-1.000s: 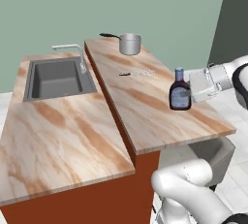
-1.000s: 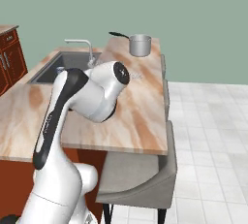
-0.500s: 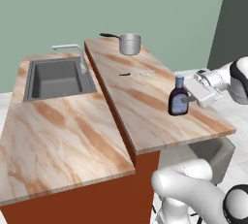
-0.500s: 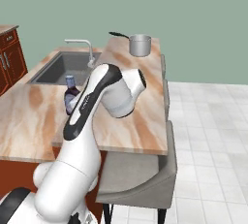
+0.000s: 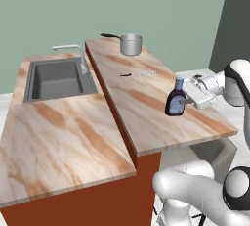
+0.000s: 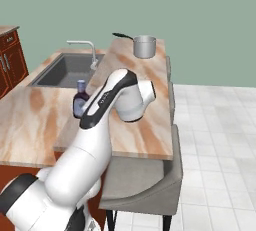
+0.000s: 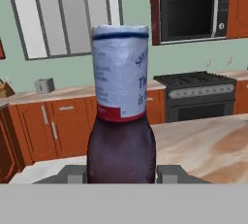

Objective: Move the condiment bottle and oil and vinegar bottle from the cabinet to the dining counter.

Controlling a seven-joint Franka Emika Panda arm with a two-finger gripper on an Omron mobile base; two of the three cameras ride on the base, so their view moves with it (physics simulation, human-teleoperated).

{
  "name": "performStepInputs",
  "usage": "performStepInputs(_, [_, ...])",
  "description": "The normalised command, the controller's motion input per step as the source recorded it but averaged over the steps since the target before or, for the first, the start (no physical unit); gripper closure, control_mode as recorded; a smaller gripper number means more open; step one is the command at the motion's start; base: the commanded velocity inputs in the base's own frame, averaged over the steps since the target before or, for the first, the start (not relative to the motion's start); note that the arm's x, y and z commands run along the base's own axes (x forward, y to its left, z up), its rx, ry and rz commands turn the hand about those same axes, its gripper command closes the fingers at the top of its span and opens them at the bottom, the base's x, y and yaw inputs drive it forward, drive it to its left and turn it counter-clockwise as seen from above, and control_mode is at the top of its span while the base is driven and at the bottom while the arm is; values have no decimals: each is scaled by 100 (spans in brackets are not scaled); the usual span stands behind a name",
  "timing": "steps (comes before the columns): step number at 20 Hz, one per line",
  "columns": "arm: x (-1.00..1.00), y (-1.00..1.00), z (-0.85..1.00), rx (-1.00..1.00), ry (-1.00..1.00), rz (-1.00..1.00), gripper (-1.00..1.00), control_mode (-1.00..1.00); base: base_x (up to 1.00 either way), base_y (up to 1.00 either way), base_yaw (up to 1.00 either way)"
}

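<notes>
White and dark-jointed, the arm reaches in level from the right of the left base view, its wrist turned sideways so the claw [image 5: 188, 101] points across the dining table [image 5: 146, 107]. In the right base view the upper arm folds up and over, hiding the hand. The claw's jaws sit on either side of the condiment bottle [image 5: 175, 99], one small grey fingertip [image 7: 167, 173] showing at each flank of its body in the hand view, closed on it.

That bottle is held slightly tilted above the beige, brown-veined marble, near the table's right edge: squat, glossy dark-brown glass with rounded shoulders, a pale printed label with a red band round the neck, and a blue cap. Farther along the slab rests a brushed steel saucepan [image 5: 131, 44] with a long dark handle. Alongside, a grey sink [image 5: 57, 78] sits sunk into a second marble table.
</notes>
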Motion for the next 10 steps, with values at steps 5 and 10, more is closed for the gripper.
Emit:
performStepInputs(5, [19, 0, -10, -11, -2, -3, 100, -100, 0, 0, 0])
performStepInputs(10, [15, 0, -16, -21, -2, 0, 100, -100, 0, 0, 0])
